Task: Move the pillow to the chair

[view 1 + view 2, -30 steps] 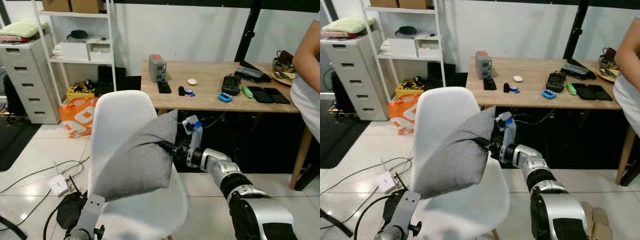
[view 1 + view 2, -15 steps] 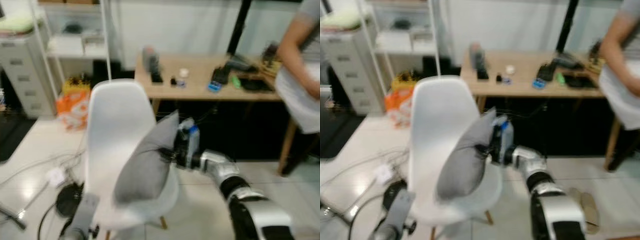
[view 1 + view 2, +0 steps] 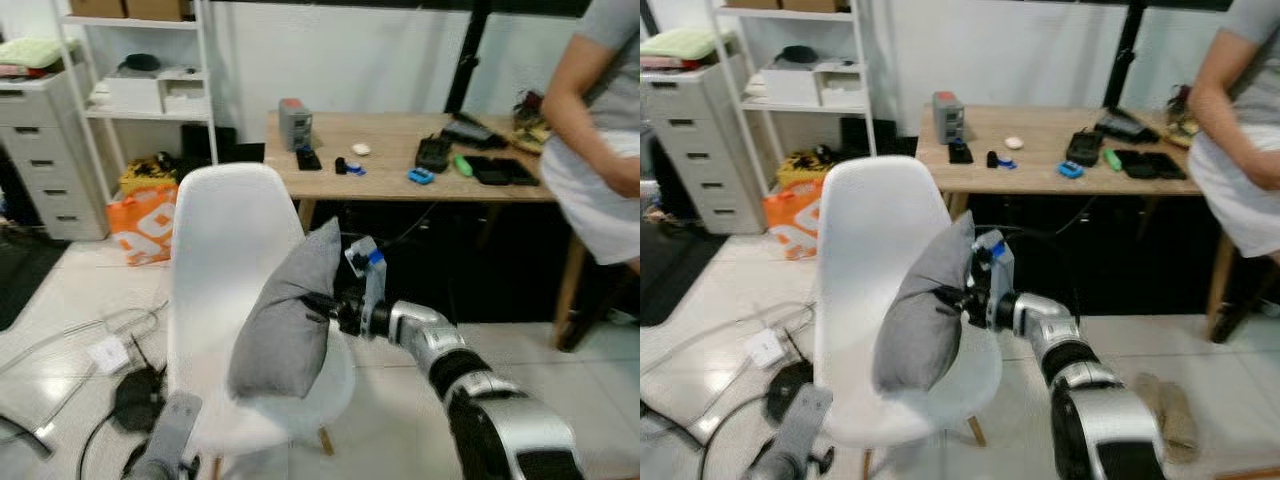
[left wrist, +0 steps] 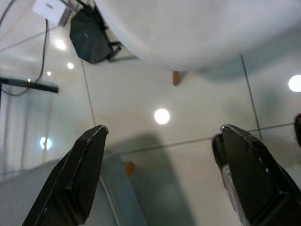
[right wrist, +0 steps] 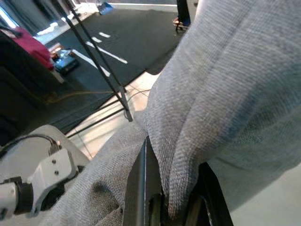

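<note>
We saw the gray pillow (image 3: 285,315) standing on edge on the seat of the white chair (image 3: 225,240), leaning against the backrest. The right gripper (image 3: 318,305) reached in from the pillow's three o'clock side, its fingers (image 5: 141,188) pinched tight on a fold of the pillow's fabric. The left gripper (image 4: 160,165) hung low at the chair's seven o'clock, over the tiled floor (image 4: 188,117), its fingers (image 4: 75,174) spread wide and holding nothing. At the chair's one o'clock stood a wooden table (image 3: 400,185) carrying small devices, with a person (image 3: 595,130) at its far right end. A white shelf (image 3: 140,95) stood at the chair's eleven o'clock.
</note>
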